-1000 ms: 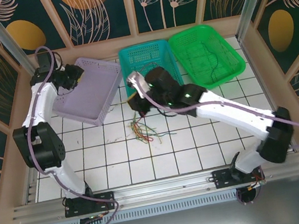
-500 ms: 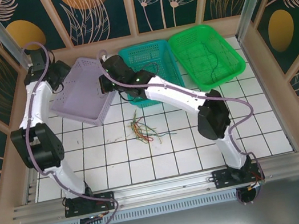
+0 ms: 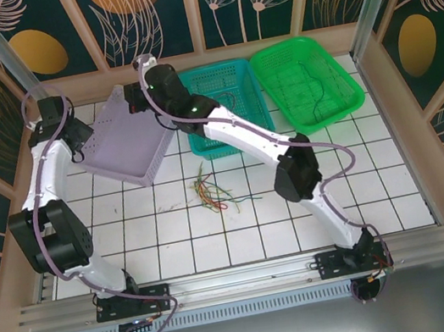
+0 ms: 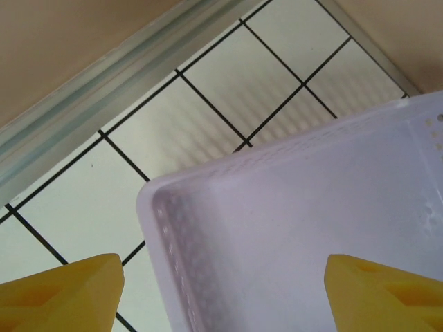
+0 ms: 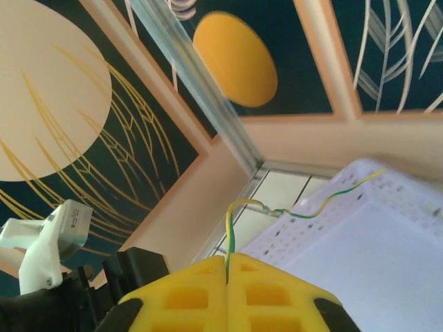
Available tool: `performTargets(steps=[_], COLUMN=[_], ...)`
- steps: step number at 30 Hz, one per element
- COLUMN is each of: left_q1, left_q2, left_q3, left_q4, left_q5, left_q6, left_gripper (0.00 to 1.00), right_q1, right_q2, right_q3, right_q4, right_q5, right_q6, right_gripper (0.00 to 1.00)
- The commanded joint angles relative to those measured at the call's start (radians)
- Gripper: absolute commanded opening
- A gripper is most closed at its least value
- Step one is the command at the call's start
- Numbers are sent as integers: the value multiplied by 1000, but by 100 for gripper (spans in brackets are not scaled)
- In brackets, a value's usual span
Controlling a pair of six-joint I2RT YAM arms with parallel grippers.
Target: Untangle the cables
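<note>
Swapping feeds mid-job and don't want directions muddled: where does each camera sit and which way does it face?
Top external: above and behind the bases, looking down on the table, lavender basket and cables; left arm and right arm show.
Left wrist: on the left arm, looking down at that basket's corner; left gripper open at the bottom.
Right wrist: tilted up toward the wall over the basket; right gripper shut on a green-yellow cable.
Shared: all three see the lavender basket.
</note>
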Motion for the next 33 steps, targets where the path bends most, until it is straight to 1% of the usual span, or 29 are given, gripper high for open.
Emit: performTargets(steps=[1, 2, 3, 6, 9, 12, 14, 17, 18, 22, 25, 28, 32, 33], left_q1=[0, -1, -1, -1, -2, -2, -2, -5, -7, -37, -86, -154, -232, -252], left_q2=[-57, -66, -73, -89, -95, -91, -82, -47, -28, 39, 64, 51, 51, 21], left_q3=[-40, -48, -57, -80, -104, -133, -146, -146, -137, -107, -121, -167, -230, -246], left_q4=[7, 10, 11, 15, 21, 43, 82, 135, 134, 93, 80, 96, 121, 136], left_q5=[25, 35, 47, 94, 136, 150, 197, 277, 288, 305, 325, 342, 394, 397], left_q6=[-6, -5, -5, 1, 21, 50, 69, 83, 89, 111, 104, 64, -16, -34], left_gripper=[77, 77, 76, 74, 70, 64, 58, 45, 42, 37, 36, 34, 28, 27], right_q1=[-8, -7, -6, -1, 3, 0, -5, -19, -22, -33, -48, -72, -101, -108], right_q2=[103, 106, 100, 55, -17, -97, -145, -224, -255, -378, -470, -568, -676, -702], right_q3=[57, 52, 42, 3, -45, -110, -163, -262, -308, -454, -564, -692, -818, -846], right_q4=[-129, -147, -164, -170, -172, -192, -215, -251, -260, -261, -251, -221, -203, -199], right_q5=[-129, -158, -183, -264, -292, -268, -243, -203, -182, -109, -79, -76, -68, -65], right_q6=[106, 129, 144, 148, 130, 111, 100, 102, 102, 92, 85, 100, 111, 114], right_gripper=[31, 41, 47, 53, 59, 59, 58, 49, 48, 47, 48, 47, 47, 47])
